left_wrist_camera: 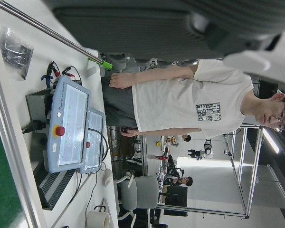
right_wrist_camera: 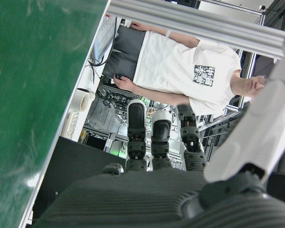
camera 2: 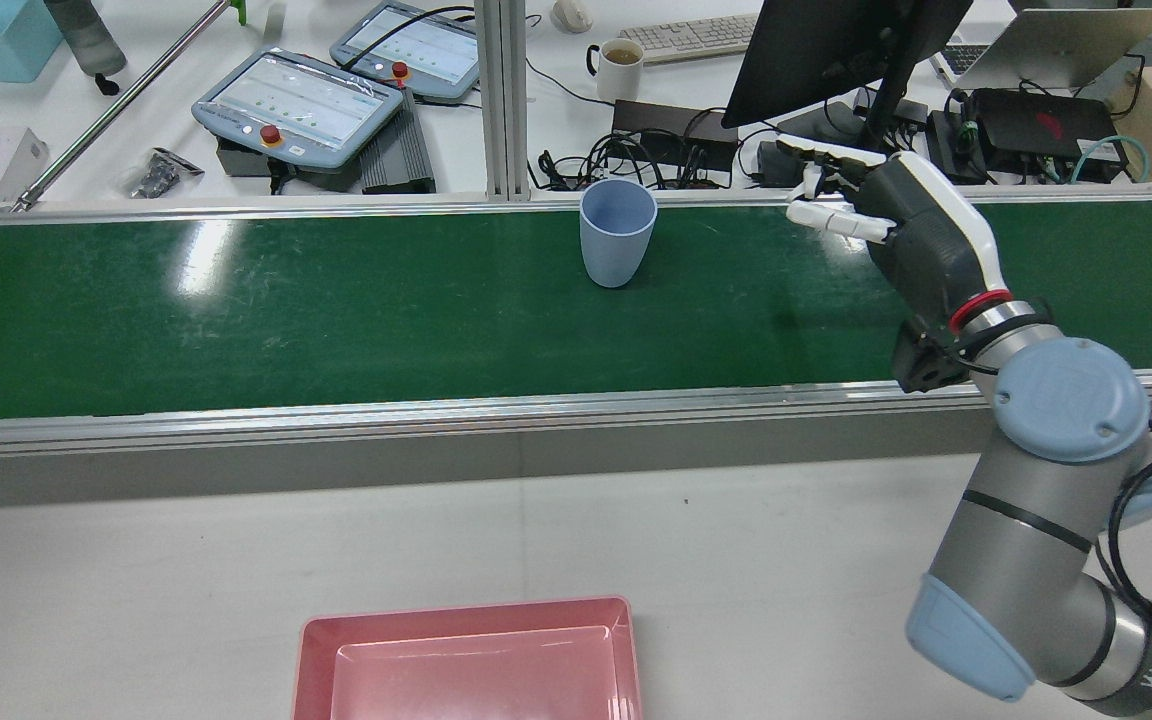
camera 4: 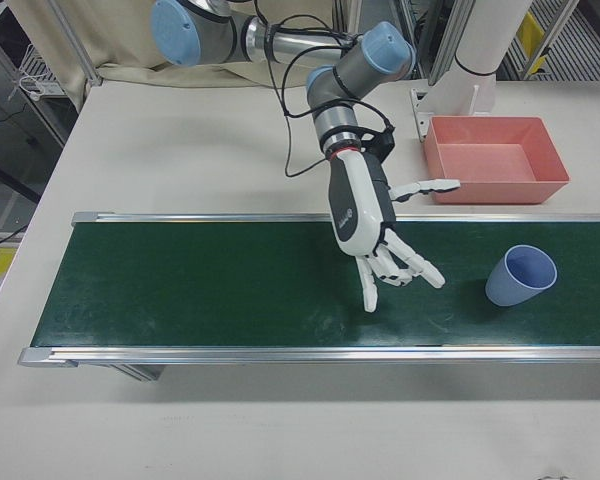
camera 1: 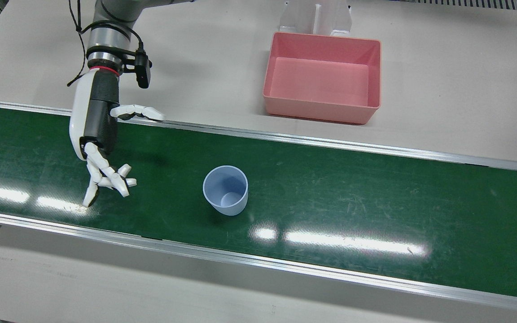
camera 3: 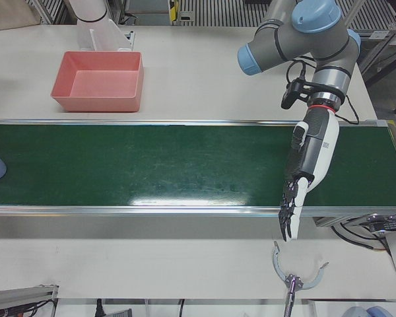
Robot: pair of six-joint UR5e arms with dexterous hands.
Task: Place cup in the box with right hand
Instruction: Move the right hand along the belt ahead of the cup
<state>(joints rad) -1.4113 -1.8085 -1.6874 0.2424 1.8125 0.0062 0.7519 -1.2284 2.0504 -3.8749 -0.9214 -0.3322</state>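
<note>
Cup point(camera 1: 225, 190): upright on the green belt point(camera 1: 375, 197), apart from box point(camera 1: 322, 77); likely light, stiff, smooth plastic.
Hold: wrap its side wall.
Right hand point(camera 1: 99, 134): fingers spread, empty.
Left hand point(camera 3: 307, 168): empty, fingers extended.

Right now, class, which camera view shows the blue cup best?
The front view: the blue cup is whole, near centre, its empty inside visible. The rear view shows its upright side; the right-front view shows it whole but smaller; the left-front view catches only an edge. The hand views miss it.

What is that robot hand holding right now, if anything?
Nothing. The right hand hovers open over the green belt, apart from the blue cup, which stands upright and untouched.
</note>
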